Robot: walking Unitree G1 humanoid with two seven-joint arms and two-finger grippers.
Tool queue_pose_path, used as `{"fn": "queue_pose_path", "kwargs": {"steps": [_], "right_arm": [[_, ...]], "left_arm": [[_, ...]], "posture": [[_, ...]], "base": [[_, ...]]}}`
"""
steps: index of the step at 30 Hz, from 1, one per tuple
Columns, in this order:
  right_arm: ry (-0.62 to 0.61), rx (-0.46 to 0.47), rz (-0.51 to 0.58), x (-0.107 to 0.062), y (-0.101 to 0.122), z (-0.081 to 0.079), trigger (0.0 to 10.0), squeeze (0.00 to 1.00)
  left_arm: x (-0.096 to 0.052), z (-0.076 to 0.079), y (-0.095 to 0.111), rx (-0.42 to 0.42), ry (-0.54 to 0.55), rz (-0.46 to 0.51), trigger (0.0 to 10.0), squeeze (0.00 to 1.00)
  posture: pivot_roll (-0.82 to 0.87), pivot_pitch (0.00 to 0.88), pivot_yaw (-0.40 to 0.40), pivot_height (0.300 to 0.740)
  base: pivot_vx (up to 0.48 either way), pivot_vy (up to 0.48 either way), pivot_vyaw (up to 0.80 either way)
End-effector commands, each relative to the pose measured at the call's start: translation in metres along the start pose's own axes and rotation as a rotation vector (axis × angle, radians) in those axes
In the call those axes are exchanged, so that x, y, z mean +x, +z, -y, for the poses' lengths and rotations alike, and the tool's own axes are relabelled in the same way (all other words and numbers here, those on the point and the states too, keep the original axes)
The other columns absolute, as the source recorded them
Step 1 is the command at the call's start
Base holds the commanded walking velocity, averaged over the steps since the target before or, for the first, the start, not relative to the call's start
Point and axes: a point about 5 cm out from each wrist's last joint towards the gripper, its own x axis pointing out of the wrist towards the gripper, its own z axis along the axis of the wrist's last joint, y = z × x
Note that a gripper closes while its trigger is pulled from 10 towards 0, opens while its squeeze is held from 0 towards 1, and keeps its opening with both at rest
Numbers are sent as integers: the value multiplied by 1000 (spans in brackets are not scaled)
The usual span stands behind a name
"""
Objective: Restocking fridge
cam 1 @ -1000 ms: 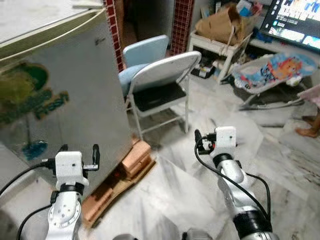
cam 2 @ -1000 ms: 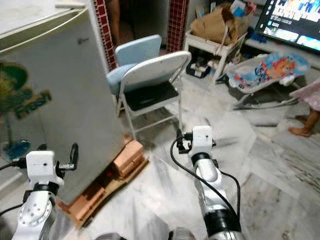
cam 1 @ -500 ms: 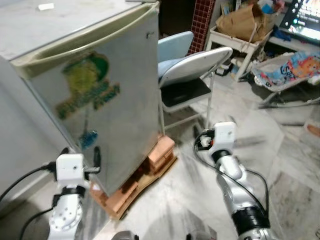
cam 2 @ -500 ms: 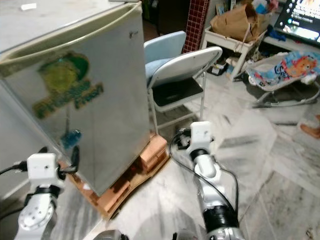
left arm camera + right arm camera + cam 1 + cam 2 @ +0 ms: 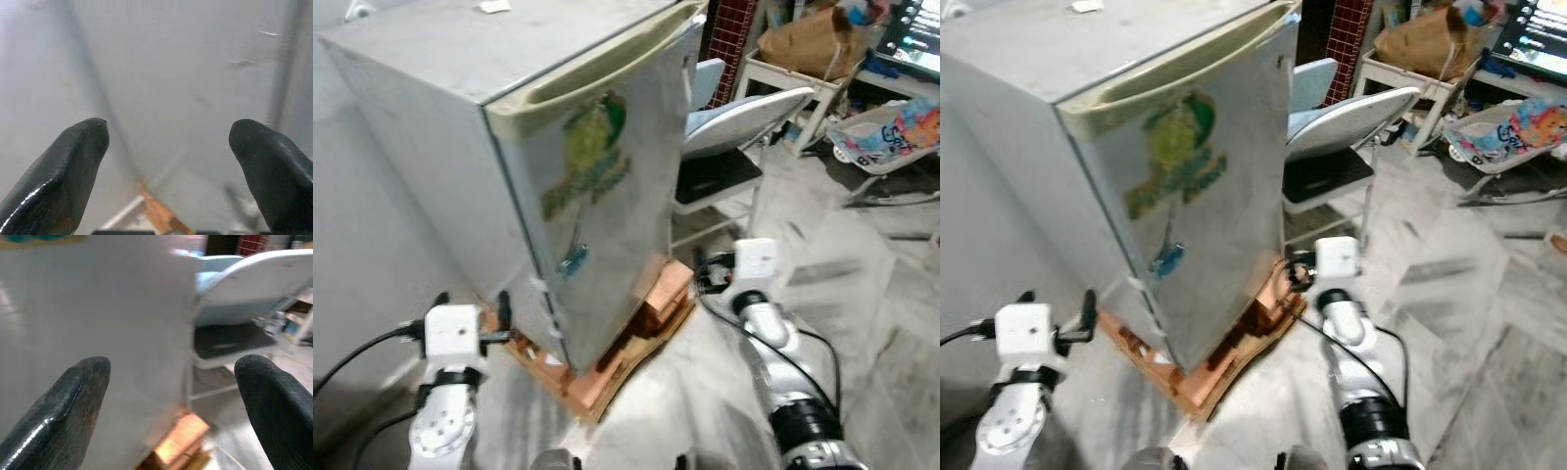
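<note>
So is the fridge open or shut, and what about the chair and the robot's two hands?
Small silver fridge with a green sticker: door shut, standing on bricks and wood.
White folding metal chair with a black seat: unfolded, nothing on its seat.
Left gripper: open, holding nothing, pointing at the fridge's side.
Right gripper: open, holding nothing, pointing at the fridge's door.

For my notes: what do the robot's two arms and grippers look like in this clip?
Both arms are jointed silver metal, each ending in a white box-shaped wrist block with loose black cables looping out. The left gripper and right gripper each carry two black fingers, glossy with rounded tips.
</note>
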Motion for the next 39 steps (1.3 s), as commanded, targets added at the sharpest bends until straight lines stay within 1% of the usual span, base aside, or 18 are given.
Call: {"fn": "queue_pose_path", "kwargs": {"steps": [1, 12, 15, 20, 28, 33, 39], "right_arm": [[-28, -17, 0, -1, 0, 10, 10000, 0], [-33, -30, 1, -1, 0, 13, 10000, 0], [-33, -20, -19, -2, -2, 14, 10000, 0], [-33, -29, -20, -2, -2, 16, 10000, 0], [-26, -42, -29, -4, -5, 15, 10000, 0], [-19, -51, -40, -9, -10, 14, 10000, 0], [-17, -56, -55, -10, -12, 13, 10000, 0]], "left_arm": [[-1, 5, 0, -4, -26, -4, 10000, 0], [-1, 4, -2, 2, -15, -7, 10000, 0], [-1, 4, -4, -5, -10, -13, 10000, 0], [-2, 6, -5, -8, -13, -17, 10000, 0], [-2, 5, -7, -6, -17, -26, 10000, 0], [-3, 5, -7, -4, -18, -24, 10000, 0], [-3, 6, -8, -2, -22, -25, 10000, 0]], "posture": [[38, 49, 29, 740], [29, 58, 22, 740], [26, 59, 18, 740], [22, 59, 16, 740], [21, 62, 13, 740], [20, 64, 13, 740], [17, 66, 15, 740]], "base": [[0, 0, 0], [0, 0, 0], [0, 0, 0], [0, 0, -800], [0, 353, -623], [0, 296, 0], [0, 0, 0]]}}
